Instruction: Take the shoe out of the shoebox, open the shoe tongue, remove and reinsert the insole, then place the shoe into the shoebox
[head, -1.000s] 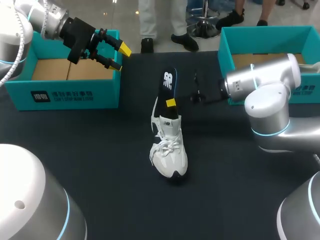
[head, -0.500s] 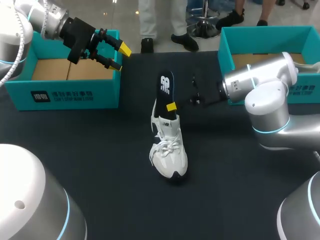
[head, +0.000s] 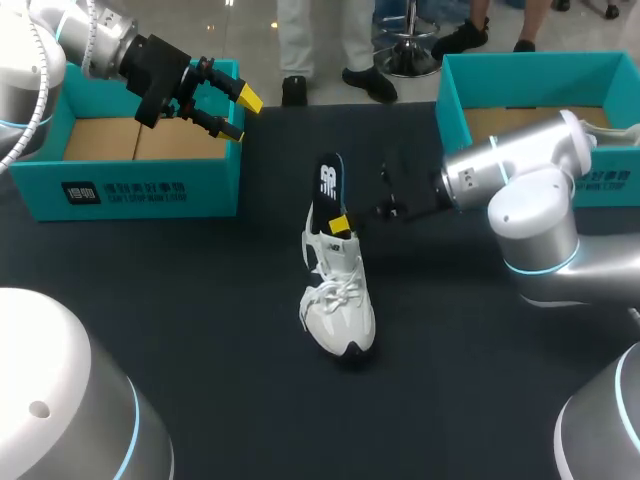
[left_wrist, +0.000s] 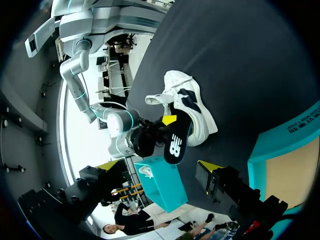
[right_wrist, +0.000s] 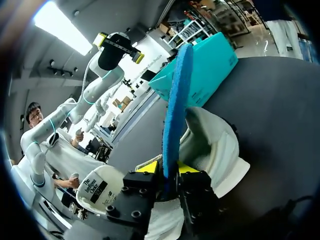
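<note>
Right gripper (right_wrist: 169, 169) pinches the insole (head: 327, 185), whose lower end sits in the white shoe (head: 340, 300) at table centre. Left gripper (head: 243, 116) hangs spread above the teal shoebox (head: 140, 185) at ten o'clock, its inside showing brown cardboard.

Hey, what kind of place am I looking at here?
Probably a robotics lab or test workcell: two silver robot arms stand at a black table, two teal cardboard shoeboxes sit on it, and the right hand pinches a black-and-blue insole sticking out of a white lace-up sneaker.
</note>
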